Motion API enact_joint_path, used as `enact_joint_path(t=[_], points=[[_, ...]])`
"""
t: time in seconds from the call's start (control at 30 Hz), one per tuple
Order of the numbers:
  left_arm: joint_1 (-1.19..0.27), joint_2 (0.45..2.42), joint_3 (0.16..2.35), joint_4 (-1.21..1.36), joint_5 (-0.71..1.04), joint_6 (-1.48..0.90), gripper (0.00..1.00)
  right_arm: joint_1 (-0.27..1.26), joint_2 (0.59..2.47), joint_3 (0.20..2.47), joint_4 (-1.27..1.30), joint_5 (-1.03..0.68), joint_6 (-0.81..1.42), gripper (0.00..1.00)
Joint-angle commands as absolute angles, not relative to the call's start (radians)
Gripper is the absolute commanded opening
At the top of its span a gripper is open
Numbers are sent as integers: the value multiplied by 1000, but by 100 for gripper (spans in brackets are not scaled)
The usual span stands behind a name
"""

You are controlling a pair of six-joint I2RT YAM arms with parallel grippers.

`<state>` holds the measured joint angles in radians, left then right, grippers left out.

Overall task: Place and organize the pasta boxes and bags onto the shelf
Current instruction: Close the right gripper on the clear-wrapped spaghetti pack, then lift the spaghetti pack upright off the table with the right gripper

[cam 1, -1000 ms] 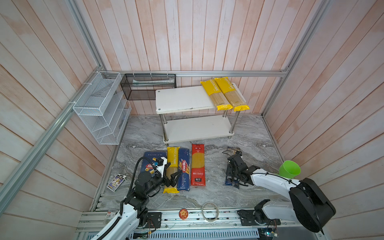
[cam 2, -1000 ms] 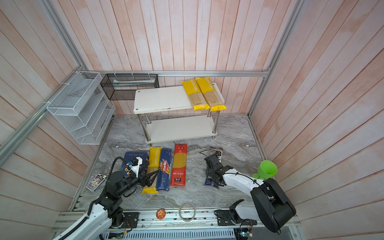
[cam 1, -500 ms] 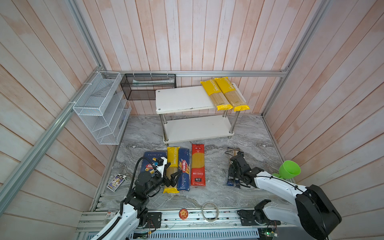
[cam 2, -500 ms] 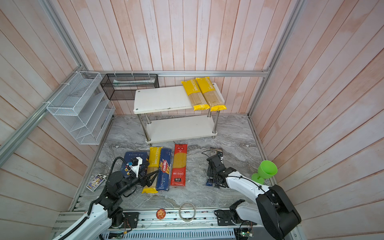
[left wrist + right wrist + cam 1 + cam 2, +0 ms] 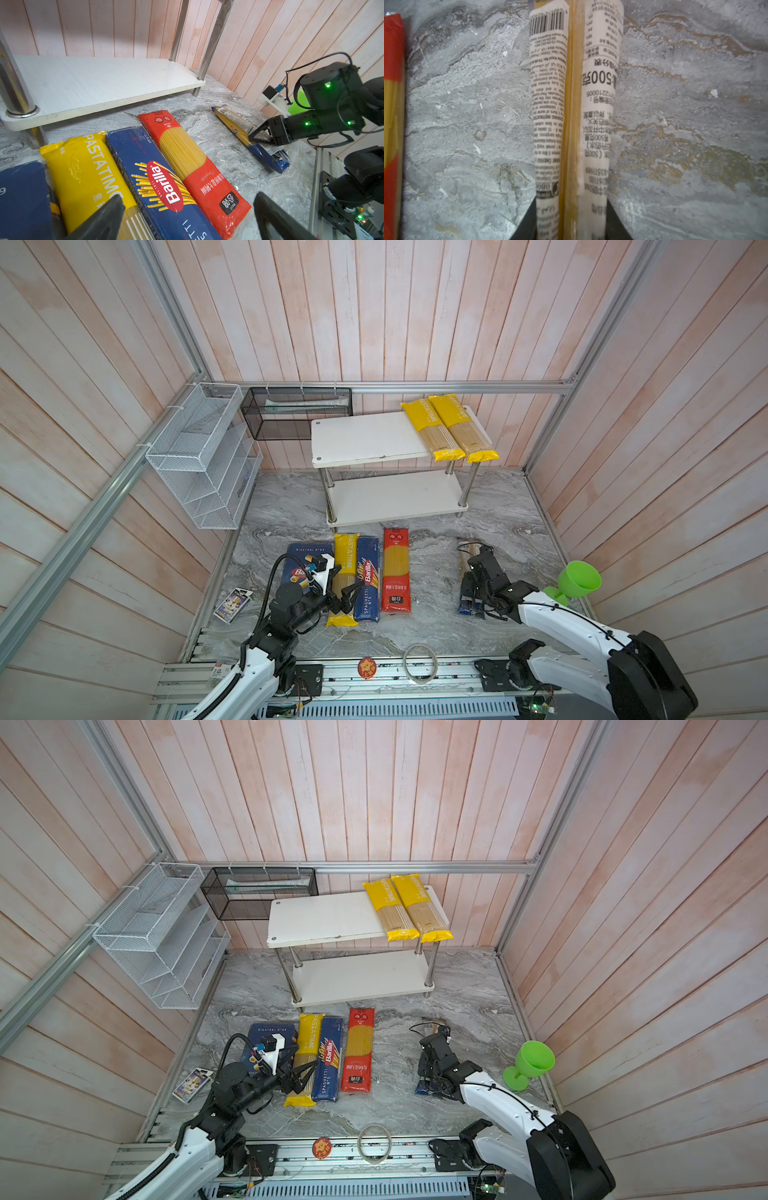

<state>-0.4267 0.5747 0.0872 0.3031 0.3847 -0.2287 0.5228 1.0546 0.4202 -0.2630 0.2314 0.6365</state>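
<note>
On the tabletop (image 5: 436,626), right of the red bag (image 5: 395,572), the right end effector (image 5: 250,137) has closed in and now pinches the clear blue-ended bag (image 5: 232,121), which lies flat, well apart from the shelf (image 5: 374,439). It looks ready to lift. Meanwhile the left end effector (image 5: 345,598) hangs spread.

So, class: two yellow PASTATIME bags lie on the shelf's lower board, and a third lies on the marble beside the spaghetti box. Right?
Wrong board: both top views show the two yellow PASTATIME bags on the shelf's top board, not the lower. The third bag does lie on the marble beside the spaghetti box.
</note>
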Motion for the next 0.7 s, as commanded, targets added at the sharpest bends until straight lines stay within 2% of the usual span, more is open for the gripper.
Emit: enact_joint_path(t=[0.0, 0.13, 0.3, 0.67], points=[[-432, 569, 102, 302, 385, -219, 100, 519, 977, 436, -199, 229, 600, 24], [-433, 569, 102, 302, 382, -220, 100, 520, 881, 433, -160, 186, 556, 18], [-432, 569, 102, 300, 379, -221, 100, 519, 789, 449, -158, 156, 539, 17], [-433, 568, 102, 301, 376, -219, 100, 536, 798, 605, -283, 24, 484, 16]])
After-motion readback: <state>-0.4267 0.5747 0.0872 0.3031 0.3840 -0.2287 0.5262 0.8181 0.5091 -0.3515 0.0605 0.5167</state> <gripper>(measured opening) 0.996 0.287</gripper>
